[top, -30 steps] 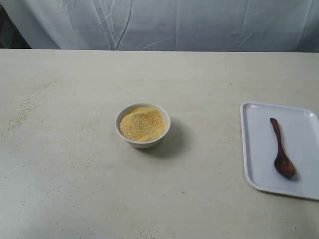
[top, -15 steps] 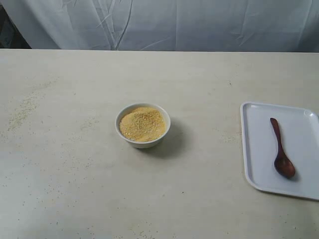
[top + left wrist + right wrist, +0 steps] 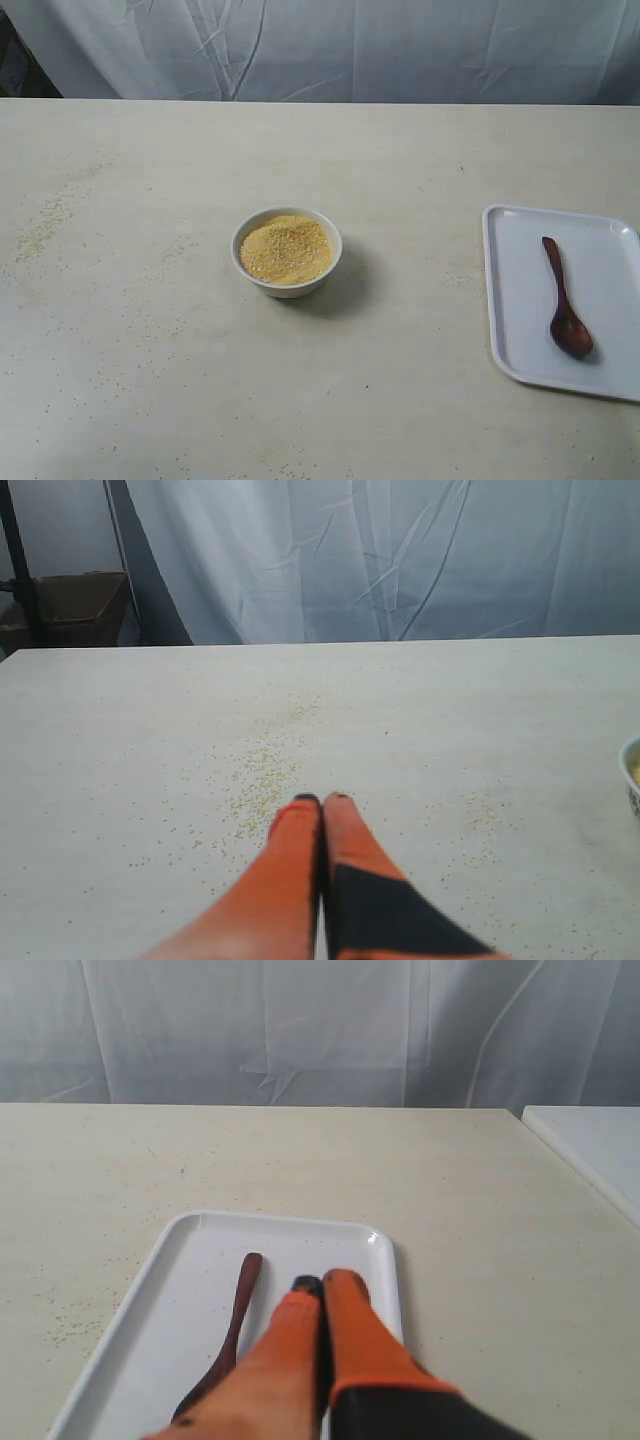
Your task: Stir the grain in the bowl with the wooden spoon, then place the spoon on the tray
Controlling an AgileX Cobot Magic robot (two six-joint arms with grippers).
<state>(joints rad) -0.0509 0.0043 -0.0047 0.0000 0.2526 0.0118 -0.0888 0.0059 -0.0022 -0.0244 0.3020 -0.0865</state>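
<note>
The white bowl stands mid-table, filled with a mound of yellow grain. At the right, the dark wooden spoon lies on the white tray, scoop toward the front. Neither gripper shows in the exterior view. In the right wrist view my right gripper is shut and empty above the tray, with the spoon lying beside its fingers, apart from them. My left gripper is shut and empty over bare table; the bowl's rim just shows at the frame edge.
Loose grains are scattered on the tabletop at the far left and around the bowl. A white cloth backdrop hangs behind the table's far edge. A second white surface adjoins the table beyond the tray.
</note>
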